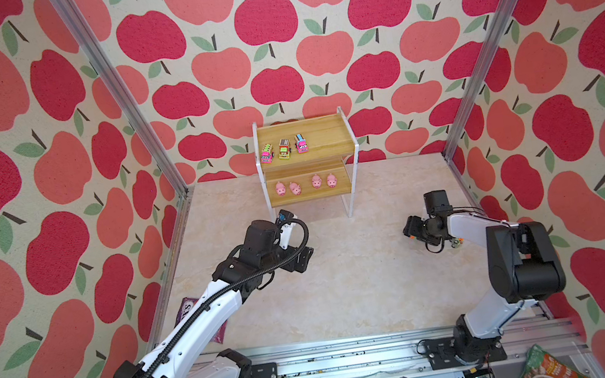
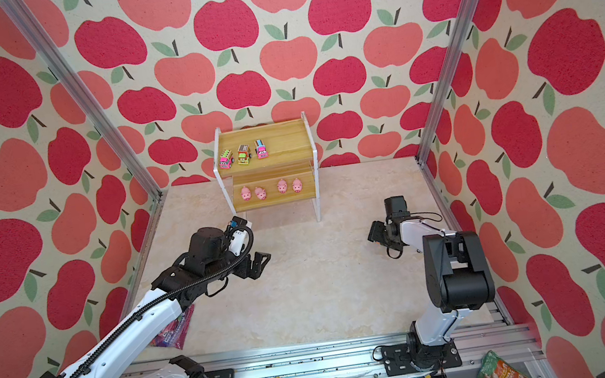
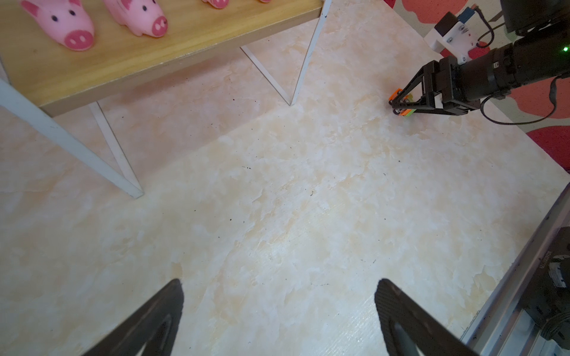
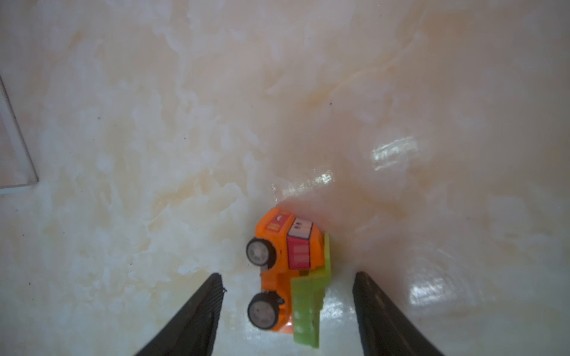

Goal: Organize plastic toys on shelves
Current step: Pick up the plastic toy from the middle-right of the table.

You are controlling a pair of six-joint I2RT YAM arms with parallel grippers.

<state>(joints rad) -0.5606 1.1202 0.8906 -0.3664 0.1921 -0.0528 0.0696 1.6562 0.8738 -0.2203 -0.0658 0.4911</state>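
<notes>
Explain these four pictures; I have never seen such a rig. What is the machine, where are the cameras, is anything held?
Two robot arms share one table. Two pictures come from a camera head above and show the whole scene; the other two come from cameras on the wrists, looking past each arm's jaws. At the back stands a two-tier rack with three toy trucks on its upper board and four pink pigs on the lower. The left arm has its jaws wide open over bare table, empty. The right arm has its jaws open on either side of an orange-green truck, with gaps showing, so nothing is held. A purple packet lies by the left arm; a green pouch at the front edge.
</notes>
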